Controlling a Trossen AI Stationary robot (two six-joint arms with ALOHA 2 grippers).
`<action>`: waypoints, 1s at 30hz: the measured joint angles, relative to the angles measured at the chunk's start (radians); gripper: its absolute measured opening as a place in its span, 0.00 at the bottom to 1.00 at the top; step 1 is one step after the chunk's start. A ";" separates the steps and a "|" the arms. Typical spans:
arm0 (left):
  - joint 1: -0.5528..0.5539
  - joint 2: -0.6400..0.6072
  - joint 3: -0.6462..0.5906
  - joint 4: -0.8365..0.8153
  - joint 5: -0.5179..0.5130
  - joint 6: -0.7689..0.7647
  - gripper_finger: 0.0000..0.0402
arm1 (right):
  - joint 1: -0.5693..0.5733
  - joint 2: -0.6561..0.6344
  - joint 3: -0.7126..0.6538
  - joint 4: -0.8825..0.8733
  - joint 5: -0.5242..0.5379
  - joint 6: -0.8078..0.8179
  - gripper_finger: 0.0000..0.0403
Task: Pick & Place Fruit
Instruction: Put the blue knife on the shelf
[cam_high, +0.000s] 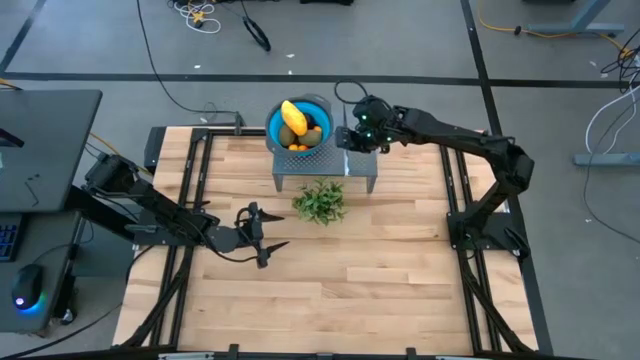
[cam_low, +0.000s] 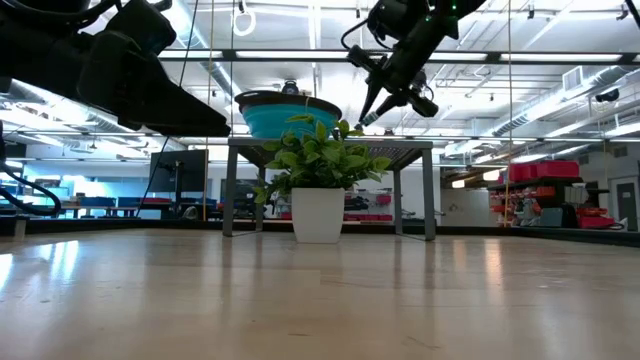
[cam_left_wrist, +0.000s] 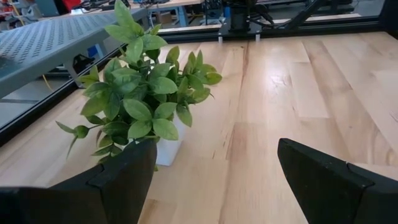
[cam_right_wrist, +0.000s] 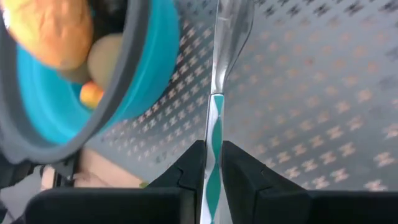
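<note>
My right gripper (cam_right_wrist: 212, 163) pinches the knife (cam_right_wrist: 213, 134) beside the fruit (cam_high: 296, 122) bowl (cam_high: 318, 104).
Lift straight, probably; left gripper (cam_high: 265, 240) waits, fingers apart.

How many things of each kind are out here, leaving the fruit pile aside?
End effectors: 2, left end effector and right end effector
Knife: 1
Blue bowl: 1
Potted plant: 1
Metal stand: 1
Total: 6

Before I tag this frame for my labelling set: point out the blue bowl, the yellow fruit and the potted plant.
blue bowl (cam_high: 322, 107): high view, on its bare rim at the right.
yellow fruit (cam_high: 293, 116): high view, middle of the oblong piece.
potted plant (cam_low: 318, 214): low view, on its white pot.
</note>
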 joint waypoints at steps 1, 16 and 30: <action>0.000 0.000 0.000 0.000 0.000 0.000 0.85 | -0.007 0.000 0.000 -0.001 0.001 -0.005 0.13; 0.000 0.000 0.000 0.000 0.000 0.000 0.85 | -0.041 0.000 -0.048 0.020 0.000 -0.029 0.13; 0.000 0.000 0.000 0.000 0.000 0.000 0.85 | -0.059 0.000 -0.050 0.021 0.009 -0.079 0.13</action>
